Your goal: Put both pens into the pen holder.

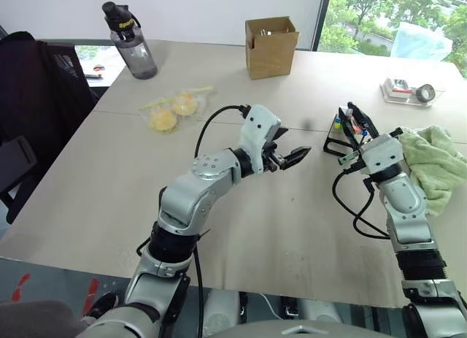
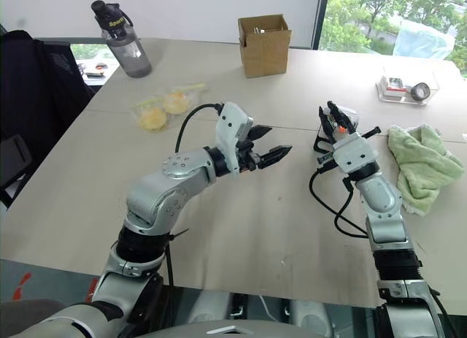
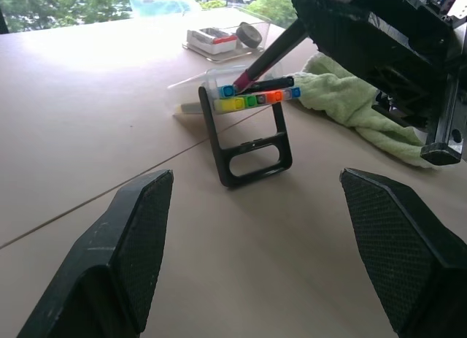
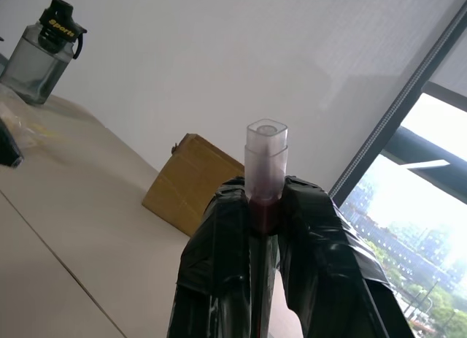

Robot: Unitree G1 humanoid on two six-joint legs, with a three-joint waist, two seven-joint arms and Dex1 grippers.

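The pen holder (image 3: 248, 144), a small slanted black-framed stand with coloured caps along its clear top, stands on the bench. The magenta-ended pen (image 3: 266, 57) slants down to its top beside a black pen (image 3: 266, 84) lying there.

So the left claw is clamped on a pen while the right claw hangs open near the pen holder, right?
Other way round. In the right wrist view the right claw is shut on a pen with a clear end. In the left wrist view the left claw is open, facing the pen holder.
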